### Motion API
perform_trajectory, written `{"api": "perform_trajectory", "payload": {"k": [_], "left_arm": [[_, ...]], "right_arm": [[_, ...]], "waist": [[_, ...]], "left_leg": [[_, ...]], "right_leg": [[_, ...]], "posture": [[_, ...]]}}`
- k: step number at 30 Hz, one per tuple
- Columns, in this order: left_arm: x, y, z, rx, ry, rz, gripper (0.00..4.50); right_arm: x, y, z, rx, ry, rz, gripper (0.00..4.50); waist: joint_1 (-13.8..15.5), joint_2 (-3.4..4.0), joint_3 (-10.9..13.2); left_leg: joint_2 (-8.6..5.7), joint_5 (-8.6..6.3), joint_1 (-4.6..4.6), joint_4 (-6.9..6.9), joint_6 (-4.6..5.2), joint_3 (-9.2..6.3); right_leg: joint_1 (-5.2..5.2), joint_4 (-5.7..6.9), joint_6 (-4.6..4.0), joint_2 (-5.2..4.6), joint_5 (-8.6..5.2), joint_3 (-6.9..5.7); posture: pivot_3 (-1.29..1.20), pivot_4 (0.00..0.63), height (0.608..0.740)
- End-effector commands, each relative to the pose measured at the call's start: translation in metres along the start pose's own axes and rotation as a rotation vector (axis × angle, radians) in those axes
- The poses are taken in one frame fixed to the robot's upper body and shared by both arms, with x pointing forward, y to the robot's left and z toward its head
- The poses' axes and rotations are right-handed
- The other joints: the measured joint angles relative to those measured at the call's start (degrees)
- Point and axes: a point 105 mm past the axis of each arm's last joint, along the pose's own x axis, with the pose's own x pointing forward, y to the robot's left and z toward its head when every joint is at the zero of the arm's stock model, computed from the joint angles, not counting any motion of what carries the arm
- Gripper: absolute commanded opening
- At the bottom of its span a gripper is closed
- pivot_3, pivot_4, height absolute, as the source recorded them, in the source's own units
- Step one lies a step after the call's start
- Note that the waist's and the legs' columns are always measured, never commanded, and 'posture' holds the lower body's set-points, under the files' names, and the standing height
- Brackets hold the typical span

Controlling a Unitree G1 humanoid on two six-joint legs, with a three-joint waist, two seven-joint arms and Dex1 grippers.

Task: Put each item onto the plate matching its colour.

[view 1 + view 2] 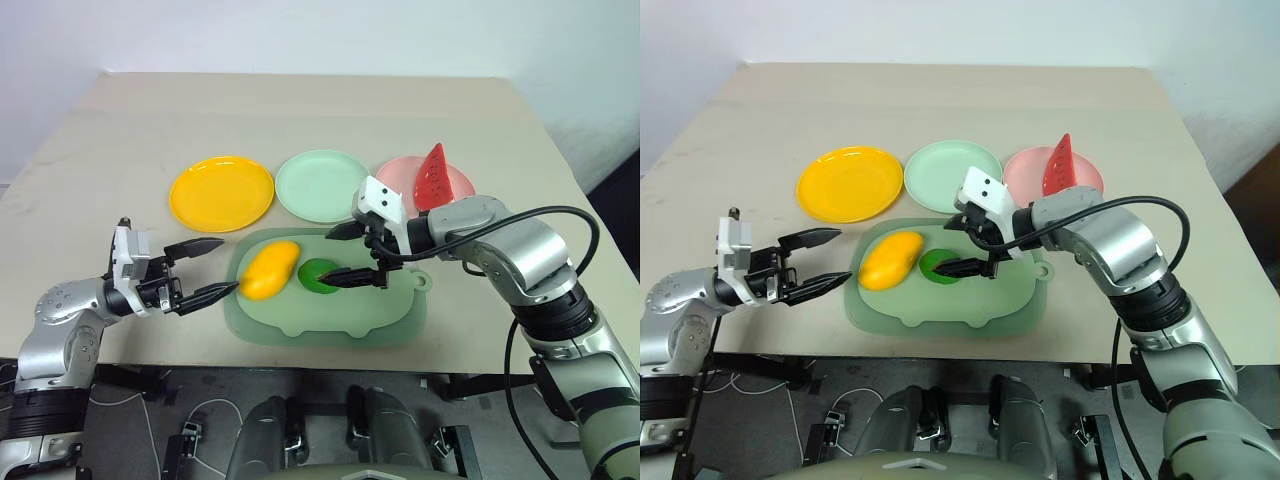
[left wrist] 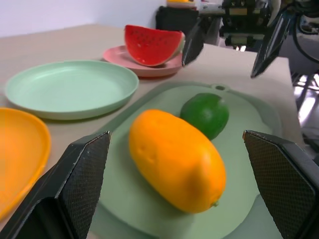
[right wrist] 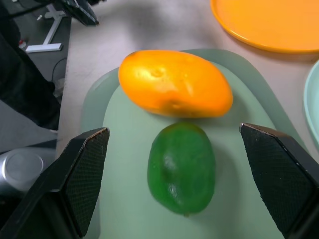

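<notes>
Right gripper (image 1: 352, 254) apart over lime (image 1: 318, 276), left gripper (image 1: 208, 270) apart beside mango (image 1: 270, 270), watermelon (image 1: 432, 177) on pink plate (image 1: 396, 176)

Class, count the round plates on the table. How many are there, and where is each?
3, in a row behind the mat: yellow plate on the left, green plate in the middle, pink plate on the right with the watermelon slice on it. None seems hidden.
</notes>
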Motion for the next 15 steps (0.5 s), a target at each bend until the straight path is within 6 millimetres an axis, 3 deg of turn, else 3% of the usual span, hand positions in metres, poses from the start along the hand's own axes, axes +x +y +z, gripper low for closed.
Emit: {"api": "perform_trajectory", "payload": {"k": [1, 15], "left_arm": [[-0.006, 0.003, 0.013, 0.048, -0.011, 0.014, 4.50], [-0.012, 0.021, 0.018, 0.066, -0.006, 0.082, 4.50]], "right_arm": [[0.005, 0.001, 0.011, -0.047, -0.018, 0.005, 4.45], [0.032, -0.003, -0.013, -0.023, 0.097, 0.022, 4.45]], "waist": [[-0.01, 0.00, 0.00], [-0.04, 0.00, 0.00]], "left_leg": [[0.00, 0.00, 0.00, 0.00, 0.00, 0.00], [0.00, 0.01, -0.04, -0.04, -0.02, 0.03]], "right_leg": [[-0.01, 0.00, 0.00, 0.00, 0.00, 0.00], [-0.09, 0.01, 0.00, 0.00, 0.00, 0.00]], "posture": [[0.00, 0.150, 0.696], [0.00, 0.150, 0.696]]}}
